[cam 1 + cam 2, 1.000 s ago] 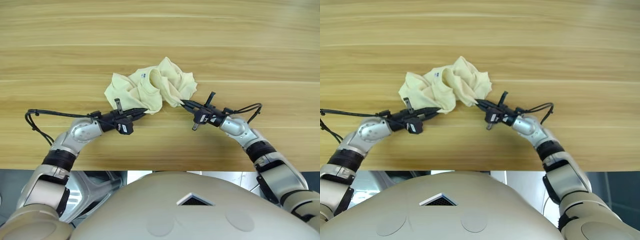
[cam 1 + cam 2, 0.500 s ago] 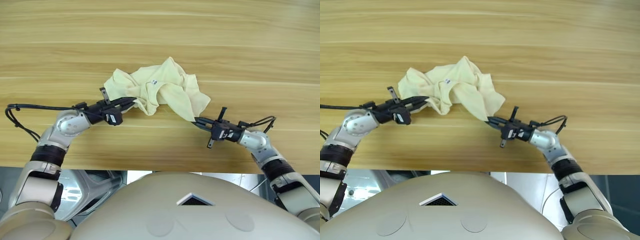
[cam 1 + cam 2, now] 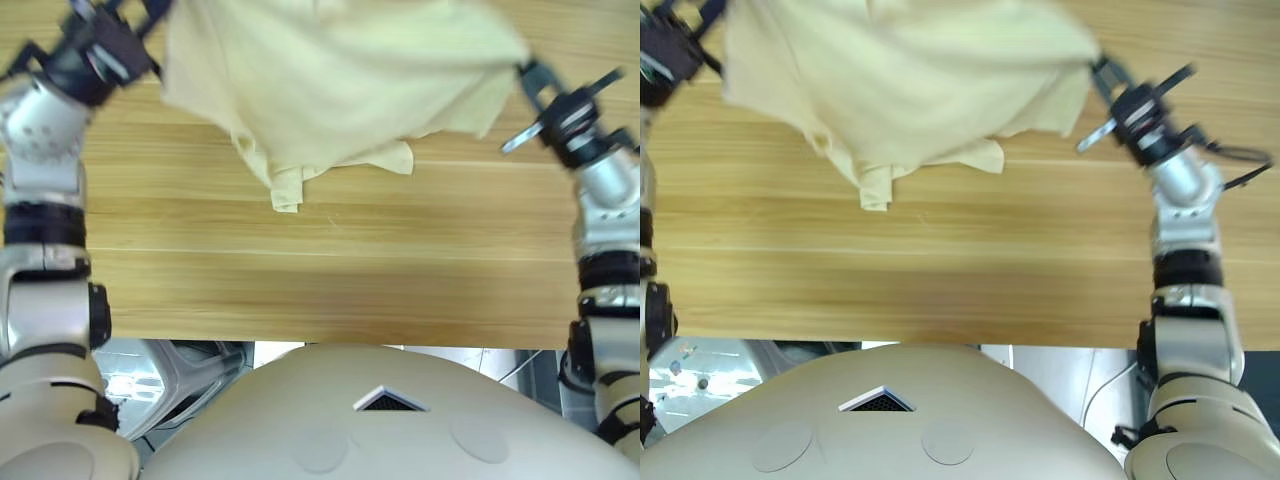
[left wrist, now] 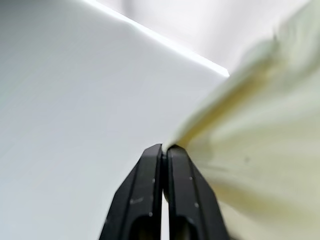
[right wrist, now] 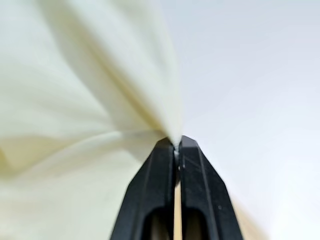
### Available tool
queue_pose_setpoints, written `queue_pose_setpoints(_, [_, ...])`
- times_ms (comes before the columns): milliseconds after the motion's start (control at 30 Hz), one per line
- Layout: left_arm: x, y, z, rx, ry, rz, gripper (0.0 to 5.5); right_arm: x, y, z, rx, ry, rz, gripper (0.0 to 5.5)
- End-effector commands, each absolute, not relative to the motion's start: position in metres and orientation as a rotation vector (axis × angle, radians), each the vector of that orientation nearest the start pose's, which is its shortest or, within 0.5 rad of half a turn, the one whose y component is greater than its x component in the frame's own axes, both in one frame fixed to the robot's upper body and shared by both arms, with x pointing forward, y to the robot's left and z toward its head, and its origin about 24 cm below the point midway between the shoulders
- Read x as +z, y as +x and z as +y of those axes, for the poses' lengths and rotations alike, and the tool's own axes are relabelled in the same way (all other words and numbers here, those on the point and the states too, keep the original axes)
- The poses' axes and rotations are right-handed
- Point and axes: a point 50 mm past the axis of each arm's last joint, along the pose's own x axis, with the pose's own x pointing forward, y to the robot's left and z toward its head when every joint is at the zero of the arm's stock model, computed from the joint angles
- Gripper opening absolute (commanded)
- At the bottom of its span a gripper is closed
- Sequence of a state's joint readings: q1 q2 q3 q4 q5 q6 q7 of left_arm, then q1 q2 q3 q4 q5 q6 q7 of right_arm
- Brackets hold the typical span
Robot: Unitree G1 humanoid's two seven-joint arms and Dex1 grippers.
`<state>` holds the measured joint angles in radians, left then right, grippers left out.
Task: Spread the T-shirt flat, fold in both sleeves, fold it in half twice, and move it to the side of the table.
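Pale yellow fabric, thin and limp: the T-shirt [image 3: 330, 80] hangs in the air above the wooden table [image 3: 320, 290], stretched between your two arms. Its lower folds droop toward the boards; whether they touch is unclear. The left jaws are pressed together on a pinch of cloth at one upper edge, and the right jaws clamp the opposite edge the same way.

Judgement: the T-shirt is light, soft and without stiffness, so it sags and bunches wherever unsupported. Such small pinches may slip. Take hold at hems, shoulders or sleeve ends, single layer, with tension across.
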<state>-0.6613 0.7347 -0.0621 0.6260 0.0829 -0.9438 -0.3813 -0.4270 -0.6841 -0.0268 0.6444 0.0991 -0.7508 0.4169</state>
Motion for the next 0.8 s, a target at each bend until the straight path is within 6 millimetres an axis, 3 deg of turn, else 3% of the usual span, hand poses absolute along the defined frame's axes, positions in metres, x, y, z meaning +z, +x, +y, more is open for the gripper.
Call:
queue_pose_setpoints(33, [0.313,0.335,0.242,-0.122,1.001,-1.033,0.0,0.253,0.321,-0.314,0.002,-0.647,-0.701,0.02])
queue_pose_setpoints(100, [0.327,0.331,0.249,-0.081,1.015,-1.073,0.0,0.281,0.308,-0.321,-0.021,-0.638,-0.798,0.02])
queue_pose_setpoints(167, [0.316,0.327,0.254,-0.132,1.037,-1.063,0.0,0.284,0.298,-0.32,0.025,-0.667,-0.831,0.02])
queue_pose_setpoints(267, [0.247,0.31,0.265,-0.409,0.959,-0.91,0.0,0.232,0.263,-0.308,0.347,-0.776,-0.739,0.02])
queue_pose_setpoints(333, [0.198,0.285,0.266,-0.642,0.897,-0.768,0.0,0.188,0.232,-0.299,0.586,-0.814,-0.632,0.02])
queue_pose_setpoints(367, [0.169,0.263,0.266,-0.783,0.845,-0.687,0.0,0.16,0.204,-0.29,0.768,-0.848,-0.566,0.02])
queue_pose_setpoints(400, [0.148,0.24,0.265,-0.896,0.803,-0.627,0.0,0.144,0.181,-0.283,0.893,-0.84,-0.537,0.02])
queue_pose_setpoints(467, [0.125,0.201,0.268,-1.028,0.741,-0.561,0.0,0.138,0.145,-0.272,1.024,-0.775,-0.565,0.02])
queue_pose_setpoints(533, [0.124,0.179,0.272,-1.062,0.691,-0.563,0.0,0.141,0.123,-0.268,1.063,-0.734,-0.606,0.02])
queue_pose_setpoints(633, [0.139,0.161,0.276,-1.079,0.618,-0.64,0.0,0.152,0.102,-0.271,1.078,-0.691,-0.666,0.02])
queue_pose_setpoints(733, [0.154,0.148,0.281,-1.121,0.563,-0.715,0.0,0.159,0.094,-0.281,1.074,-0.67,-0.684,0.02])
queue_pose_setpoints(800, [0.155,0.145,0.288,-1.145,0.577,-0.701,0.0,0.155,0.101,-0.28,1.095,-0.693,-0.633,0.02])
